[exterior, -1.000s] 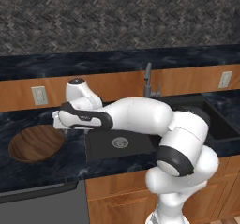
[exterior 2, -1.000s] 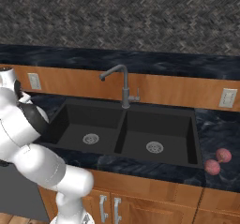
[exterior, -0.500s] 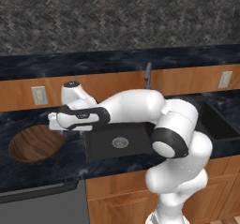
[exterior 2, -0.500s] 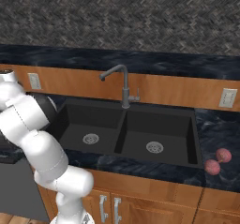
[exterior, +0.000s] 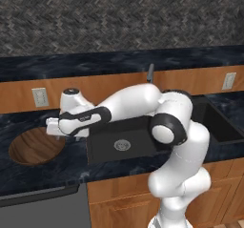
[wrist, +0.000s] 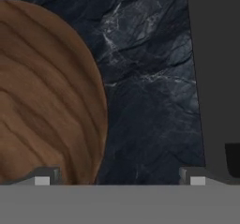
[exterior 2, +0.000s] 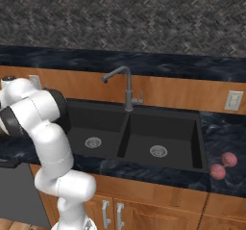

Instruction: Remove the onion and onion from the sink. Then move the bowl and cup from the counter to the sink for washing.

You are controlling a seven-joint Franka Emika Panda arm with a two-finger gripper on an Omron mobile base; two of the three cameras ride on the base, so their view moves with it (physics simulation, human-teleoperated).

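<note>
The arm has swung further left over the last second, carrying the hand (exterior: 53, 128) away from the sink (exterior 2: 134, 135) and out across the bench (exterior: 43, 170) until it sits right at the near edge of the wooden bowl (exterior: 35, 146). From the hand view, the bowl (wrist: 47, 96) now takes up the left side, with one fingertip over its rim and the other over the dark stone beside it, jaws spread wide and nothing between them. Both basins look bare, drains showing, and the two onions (exterior 2: 223, 165) lie together on the bench to the right of the sink, so the clearing-out part looks done. That makes this the approach to the bowl, I'd say: the hand seems lined up to straddle the rim. The yellow cup I can't pick out anywhere from these angles. The bowl is wide and shallow, so a pinch on the rim may tip it on the lift.
</note>
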